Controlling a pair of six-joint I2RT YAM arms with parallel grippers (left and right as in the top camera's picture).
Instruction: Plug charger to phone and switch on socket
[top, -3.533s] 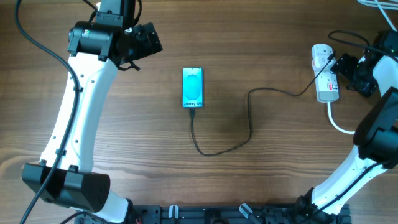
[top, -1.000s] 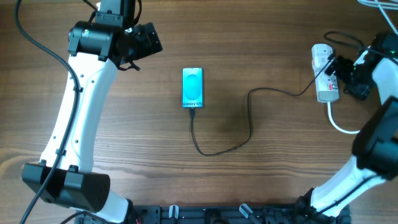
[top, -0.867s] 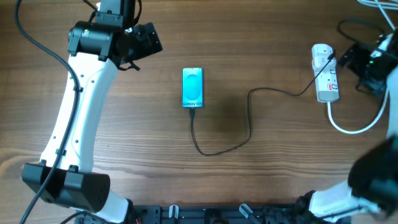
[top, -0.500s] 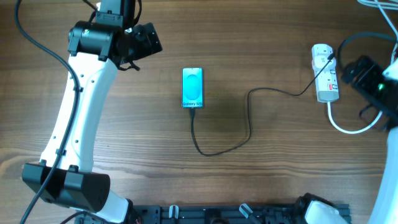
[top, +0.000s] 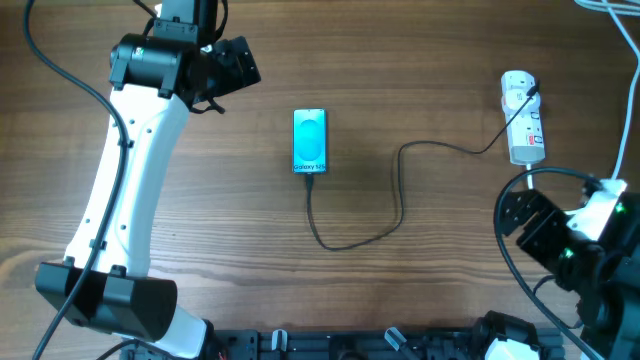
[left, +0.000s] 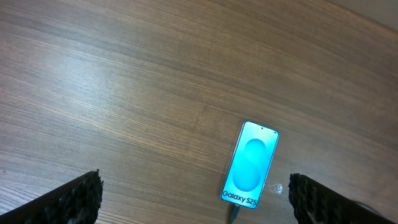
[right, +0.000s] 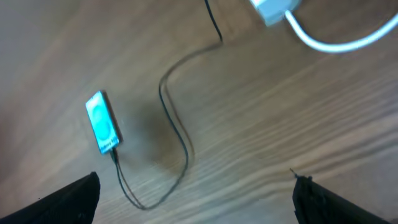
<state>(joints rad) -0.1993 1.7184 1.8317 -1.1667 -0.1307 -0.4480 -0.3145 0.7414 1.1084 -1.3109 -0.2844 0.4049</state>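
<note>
The phone (top: 310, 141) lies flat at the table's middle with its turquoise screen up and "Galaxy" at its near end. The charger (top: 401, 190), a thin black cable, meets the phone's near edge, loops right and runs up to the socket (top: 524, 130), a white power strip at the far right. My left gripper (top: 240, 62) hangs open and empty above the table, far left of the phone. In the left wrist view the phone (left: 251, 163) lies between the open fingers (left: 196, 202). My right gripper (top: 520, 215) is open and empty at the near right, well short of the socket.
The socket's thick white cord (top: 535, 180) trails toward my right arm. The right wrist view is blurred and shows the phone (right: 102, 130), the charger's loop (right: 177, 124), the socket's end (right: 273, 9) and its white cord (right: 336, 40) on bare wood.
My right arm has drawn back from beside the socket at the far right to the near right of the table. The left arm, phone and charger have not moved.
</note>
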